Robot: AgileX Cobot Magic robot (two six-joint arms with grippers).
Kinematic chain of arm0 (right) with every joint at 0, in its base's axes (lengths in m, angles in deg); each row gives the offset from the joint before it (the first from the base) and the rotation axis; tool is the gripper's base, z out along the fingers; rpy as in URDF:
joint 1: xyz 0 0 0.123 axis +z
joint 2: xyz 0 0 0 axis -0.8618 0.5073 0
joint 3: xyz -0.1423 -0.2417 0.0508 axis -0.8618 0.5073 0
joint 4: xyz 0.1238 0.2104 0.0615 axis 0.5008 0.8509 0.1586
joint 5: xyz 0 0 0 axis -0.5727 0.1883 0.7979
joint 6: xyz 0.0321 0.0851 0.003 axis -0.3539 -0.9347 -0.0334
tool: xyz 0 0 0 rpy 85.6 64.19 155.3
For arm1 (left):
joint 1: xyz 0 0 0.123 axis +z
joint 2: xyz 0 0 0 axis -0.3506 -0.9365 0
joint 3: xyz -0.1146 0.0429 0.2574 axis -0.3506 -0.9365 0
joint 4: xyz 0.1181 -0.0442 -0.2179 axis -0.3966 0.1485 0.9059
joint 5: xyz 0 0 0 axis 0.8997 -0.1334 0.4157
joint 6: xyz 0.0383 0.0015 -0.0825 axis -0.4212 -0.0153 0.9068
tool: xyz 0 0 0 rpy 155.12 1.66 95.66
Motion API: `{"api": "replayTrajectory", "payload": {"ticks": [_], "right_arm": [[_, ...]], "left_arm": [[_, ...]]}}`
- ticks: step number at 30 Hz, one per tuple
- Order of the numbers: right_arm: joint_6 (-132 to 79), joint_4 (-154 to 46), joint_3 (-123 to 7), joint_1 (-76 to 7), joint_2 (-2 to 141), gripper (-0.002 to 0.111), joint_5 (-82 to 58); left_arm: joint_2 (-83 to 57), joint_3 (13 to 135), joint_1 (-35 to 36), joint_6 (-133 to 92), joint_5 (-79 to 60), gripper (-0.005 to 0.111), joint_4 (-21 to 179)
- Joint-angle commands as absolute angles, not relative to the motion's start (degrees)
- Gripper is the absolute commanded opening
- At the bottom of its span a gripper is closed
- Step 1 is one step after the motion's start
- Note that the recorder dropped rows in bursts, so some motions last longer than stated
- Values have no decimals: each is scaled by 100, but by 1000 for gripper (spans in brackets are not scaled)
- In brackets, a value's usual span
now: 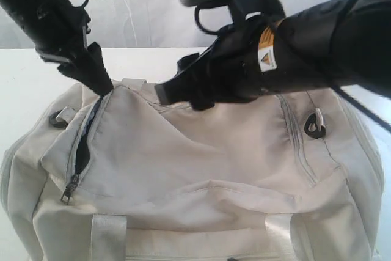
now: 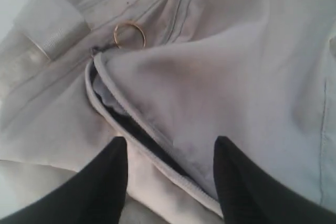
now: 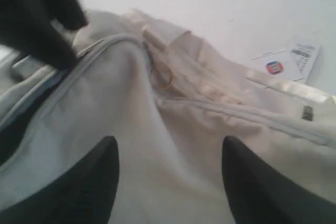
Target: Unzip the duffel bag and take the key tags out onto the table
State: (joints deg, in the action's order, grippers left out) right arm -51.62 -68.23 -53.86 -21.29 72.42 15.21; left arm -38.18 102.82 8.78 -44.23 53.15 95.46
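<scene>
The cream duffel bag (image 1: 201, 169) lies on the white table (image 1: 24, 77) in front of me, its side zipper (image 1: 82, 145) parted into a dark slit, and a thin gold-coloured ring (image 2: 129, 34) rests on the fabric by one end of that slit. My left gripper (image 2: 170, 182) hovers over the slit, fingers spread apart and holding nothing. My right gripper (image 3: 168, 187) hangs over the bag's top panel, fingers likewise apart and gripping nothing, and a white paper label (image 3: 289, 59) lies on the table beyond.
</scene>
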Motion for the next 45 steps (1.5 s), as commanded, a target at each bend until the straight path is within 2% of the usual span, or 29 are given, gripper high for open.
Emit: {"api": "replayTrajectory", "payload": {"ticks": [1,5,11,12,19,22,25,27,30,33,40,45], "right_arm": [[-4734,-6376,-5775,-2703,7378,55,1392],[-3465,-5045,-6226,-3055,7760,54,1477],[-1809,-3385,-6847,-3387,8702,54,1681],[-1527,-3111,-7049,-3442,9031,54,1681],[-445,-1882,-7750,-3504,10135,55,2118],[-287,-2097,-8041,-3504,10797,55,2195],[-21,-2241,-8053,-3492,11055,55,3128],[130,-2241,-8053,-3372,11106,59,3723],[299,-2251,-8053,-3162,11142,63,3928],[405,-2304,-8053,-2945,11234,64,3771],[-412,-3259,-8102,-3003,10962,64,2139],[-815,-2844,-8374,-3268,11055,64,2349]], "left_arm": [[-3539,9257,900,-4364,4475,54,9655],[-3518,8483,900,-4364,3877,49,9805],[-3492,7835,900,-4372,3667,10,9832],[-3447,7757,900,-4372,3678,0,9848],[-3329,7642,900,-4372,3694,0,9848],[-3329,7642,900,-4372,3697,0,9835],[-3329,7642,900,-4372,3536,0,9834],[-3329,7642,900,-4372,3358,0,9834],[-3321,7642,908,-4372,3236,0,9834],[-3188,7655,908,-4372,3199,0,9834],[-2994,7655,908,-4386,3199,0,9795],[-2996,7655,908,-4373,3221,0,9807]]}}
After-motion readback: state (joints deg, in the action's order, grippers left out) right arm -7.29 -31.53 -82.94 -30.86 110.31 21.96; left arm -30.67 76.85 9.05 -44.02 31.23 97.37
